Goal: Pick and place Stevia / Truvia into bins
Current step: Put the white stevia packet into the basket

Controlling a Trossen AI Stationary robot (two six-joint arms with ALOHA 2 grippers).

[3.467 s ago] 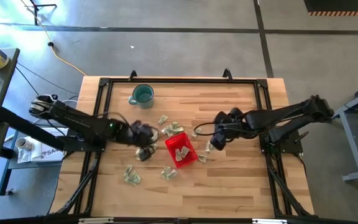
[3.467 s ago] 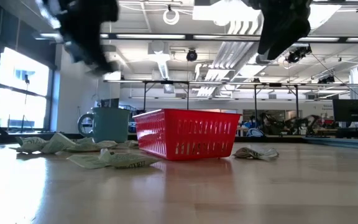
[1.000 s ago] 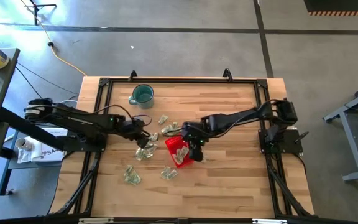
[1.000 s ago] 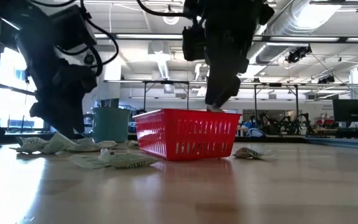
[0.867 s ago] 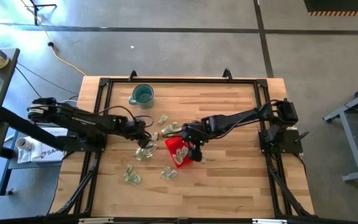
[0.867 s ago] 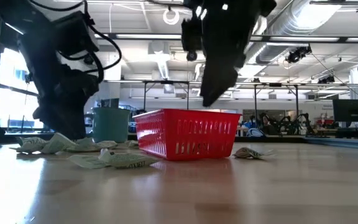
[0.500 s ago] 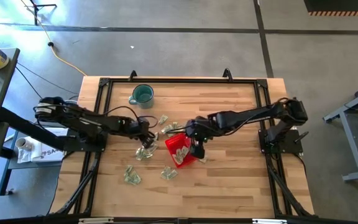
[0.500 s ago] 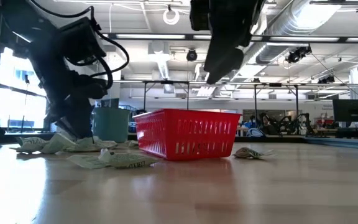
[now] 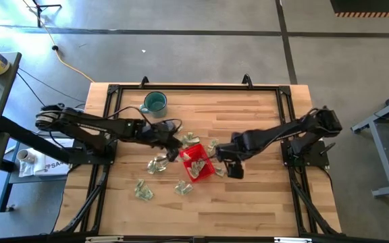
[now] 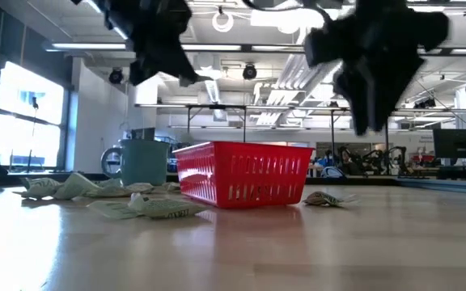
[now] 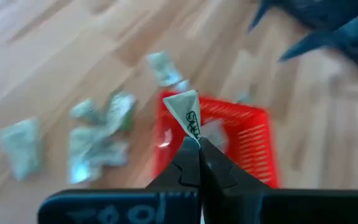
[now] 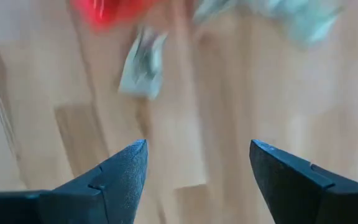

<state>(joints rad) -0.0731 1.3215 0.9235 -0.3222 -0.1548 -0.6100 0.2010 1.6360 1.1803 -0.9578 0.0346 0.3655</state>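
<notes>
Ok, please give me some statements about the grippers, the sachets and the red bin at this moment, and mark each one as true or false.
1. The left gripper is shut on a sachet. True.
2. The right gripper holds a sachet between its fingers. False: its fingers are apart and nothing is between them.
3. The red bin already has sachets in it. True: pale paper shows inside it in the high view.
4. The teal mug stands inside the red bin. False: it stands apart, toward the table's far edge.
5. All sachets are in the bin. False: several loose sachets lie on the table.
</notes>
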